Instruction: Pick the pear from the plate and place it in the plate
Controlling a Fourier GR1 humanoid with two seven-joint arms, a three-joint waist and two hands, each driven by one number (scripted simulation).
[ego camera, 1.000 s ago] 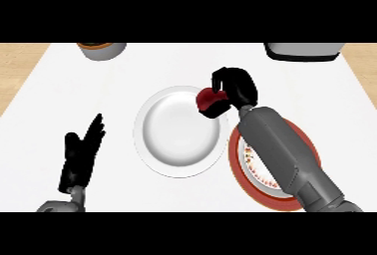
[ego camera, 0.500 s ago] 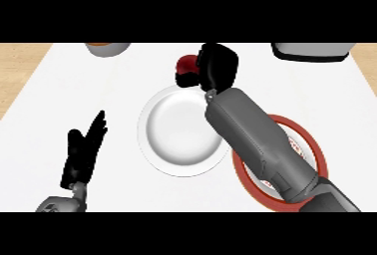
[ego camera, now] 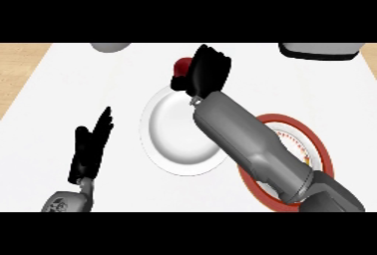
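Note:
A dark red pear (ego camera: 182,64) shows just beyond the far rim of the white plate (ego camera: 177,134), mostly hidden by my right hand (ego camera: 206,72), whose fingers curl round it. The right forearm runs diagonally across the white plate's right side. A red-rimmed plate (ego camera: 318,149) lies at the right, largely covered by that forearm. My left hand (ego camera: 92,147) rests open at the lower left, fingers straight and pointing up, apart from both plates.
A grey bowl (ego camera: 110,47) sits at the far edge, left of centre. A dark appliance with a pale top (ego camera: 320,51) stands at the far right. The white counter meets wooden strips at its left and right edges.
The right hand has carried the pear from the white plate's far-right rim up past its far rim. The left hand has barely moved.

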